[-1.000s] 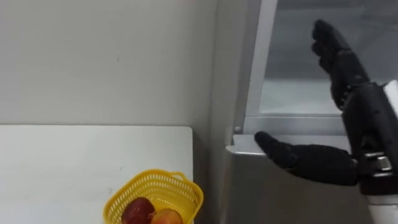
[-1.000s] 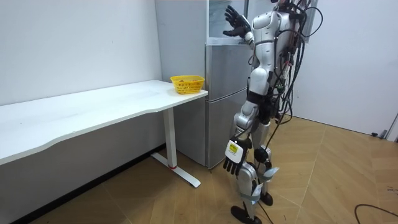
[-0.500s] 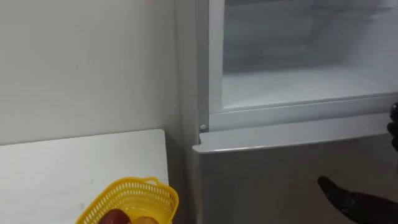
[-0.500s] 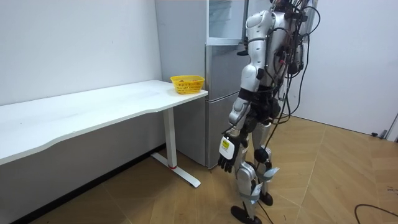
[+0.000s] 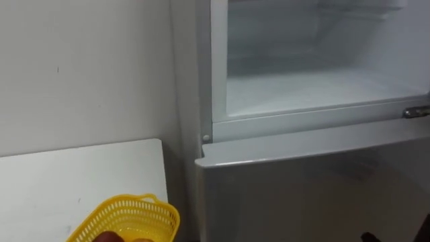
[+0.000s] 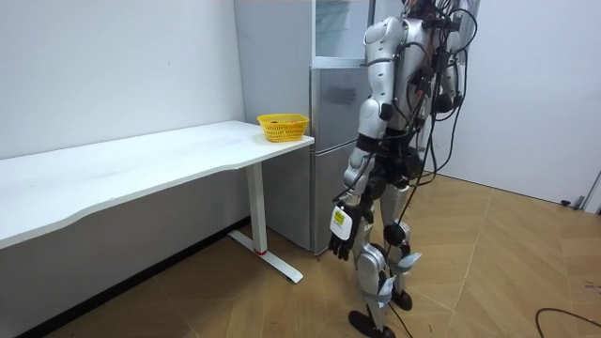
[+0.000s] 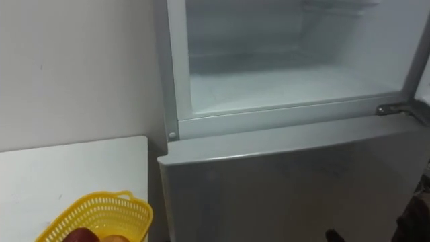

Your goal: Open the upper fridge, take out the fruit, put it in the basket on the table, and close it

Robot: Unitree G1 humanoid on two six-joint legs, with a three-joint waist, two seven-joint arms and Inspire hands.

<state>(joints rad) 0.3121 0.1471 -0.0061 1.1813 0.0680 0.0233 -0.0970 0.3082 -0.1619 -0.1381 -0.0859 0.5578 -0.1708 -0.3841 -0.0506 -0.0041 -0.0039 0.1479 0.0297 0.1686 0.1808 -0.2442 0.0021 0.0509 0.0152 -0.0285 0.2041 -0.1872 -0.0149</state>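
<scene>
We see the upper fridge compartment (image 5: 316, 91) standing open before the robot, with its white inner floor and back wall lit and a pale frame round the opening. A small metal hinge (image 7: 393, 108) sits at the frame's lower right corner. Below it the silver lower door (image 5: 302, 195) is closed, its top edge jutting a little forward of the frame.

To the left, against the plain wall (image 5: 80, 67), is the white table (image 5: 67, 181), and its near corner lies just beside the fridge. On that corner stands a yellow mesh basket (image 5: 144, 215). The fruit we can make out is in it, not in the fridge: a red fruit (image 7: 80, 234) touching an orange fruit (image 7: 114, 238), both cut off by the bottom edge.

The right hand (image 7: 418, 225) shows as a dark shape low in the corner in front of the lower door, and we cannot tell how its fingers are set. In the room view the robot stands upright on the wooden floor, close against the fridge (image 6: 329, 141) and facing it. The left hand (image 6: 343, 235) hangs beside the thigh, fingers relaxed and pointing down, holding nothing, well below the table's edge.
</scene>
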